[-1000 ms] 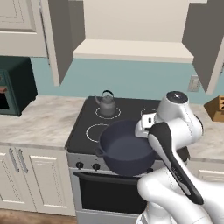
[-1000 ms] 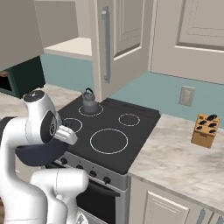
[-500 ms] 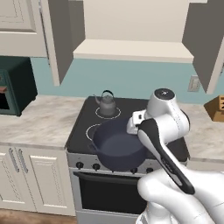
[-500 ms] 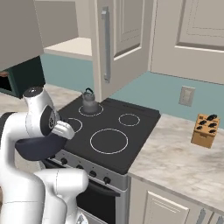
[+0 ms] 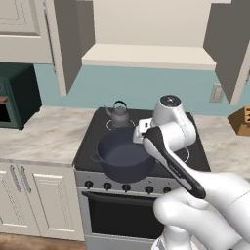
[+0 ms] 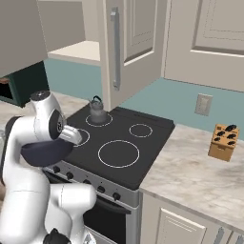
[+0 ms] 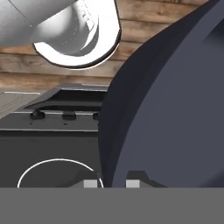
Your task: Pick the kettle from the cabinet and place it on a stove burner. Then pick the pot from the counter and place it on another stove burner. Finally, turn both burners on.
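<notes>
The wide dark navy pot [image 5: 123,158] hangs over the front left of the black cooktop [image 5: 195,146], tilted in the hand view. My gripper [image 5: 138,140] is shut on its rim at the right side. In the hand view the pot's wall [image 7: 175,109] rises right at my gripper [image 7: 111,184], with a white burner ring [image 7: 33,170] beside it. The small grey kettle [image 5: 118,115] stands upright on the back left burner, apart from the pot. From the right base view the pot [image 6: 44,152] is partly hidden behind my arm, and the kettle [image 6: 97,110] and two free burner rings [image 6: 118,153] show.
The cabinet [image 5: 146,56] above the stove stands open, its doors [image 6: 116,47] swung out over the cooktop's sides. A knife block [image 6: 223,142] sits on the right counter. A dark green appliance [image 5: 14,95] stands on the left counter. Knobs [image 5: 107,186] line the stove front.
My arm has swung left with the pot in the gripper, carrying it from the stove's front middle toward the front left burner. The kettle has not moved.
</notes>
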Motion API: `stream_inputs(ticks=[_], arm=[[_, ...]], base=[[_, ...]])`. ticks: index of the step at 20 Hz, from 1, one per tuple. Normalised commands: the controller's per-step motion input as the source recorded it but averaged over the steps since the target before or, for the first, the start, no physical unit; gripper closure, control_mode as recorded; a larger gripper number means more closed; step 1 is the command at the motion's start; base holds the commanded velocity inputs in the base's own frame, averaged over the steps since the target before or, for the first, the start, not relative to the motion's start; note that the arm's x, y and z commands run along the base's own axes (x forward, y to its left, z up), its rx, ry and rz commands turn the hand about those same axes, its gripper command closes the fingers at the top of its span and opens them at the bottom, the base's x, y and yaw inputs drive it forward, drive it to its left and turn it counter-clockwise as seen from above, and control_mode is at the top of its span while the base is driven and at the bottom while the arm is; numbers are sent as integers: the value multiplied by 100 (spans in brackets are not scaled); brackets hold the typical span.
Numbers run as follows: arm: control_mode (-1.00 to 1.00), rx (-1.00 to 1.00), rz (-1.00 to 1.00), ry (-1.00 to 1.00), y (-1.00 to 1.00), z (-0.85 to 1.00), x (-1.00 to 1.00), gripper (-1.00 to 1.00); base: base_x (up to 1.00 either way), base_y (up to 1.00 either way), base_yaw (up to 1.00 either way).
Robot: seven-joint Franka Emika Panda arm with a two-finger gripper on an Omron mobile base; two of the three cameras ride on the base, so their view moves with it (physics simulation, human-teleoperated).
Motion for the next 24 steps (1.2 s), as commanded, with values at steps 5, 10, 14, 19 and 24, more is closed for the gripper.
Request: stream_inputs(ticks=[5, 10, 14, 19, 24], arm=[[-100, 0, 0, 2, 22, 0, 52, 100], [-100, 0, 0, 2, 8, 0, 53, 100], [-100, 0, 0, 3, 10, 0, 52, 100], [-100, 0, 0, 0, 11, -1, 42, 100], [-100, 0, 0, 0, 5, -11, 39, 100]], base=[[0, 0, 0], [0, 0, 0], [0, 0, 0], [0, 0, 0], [0, 0, 0]])
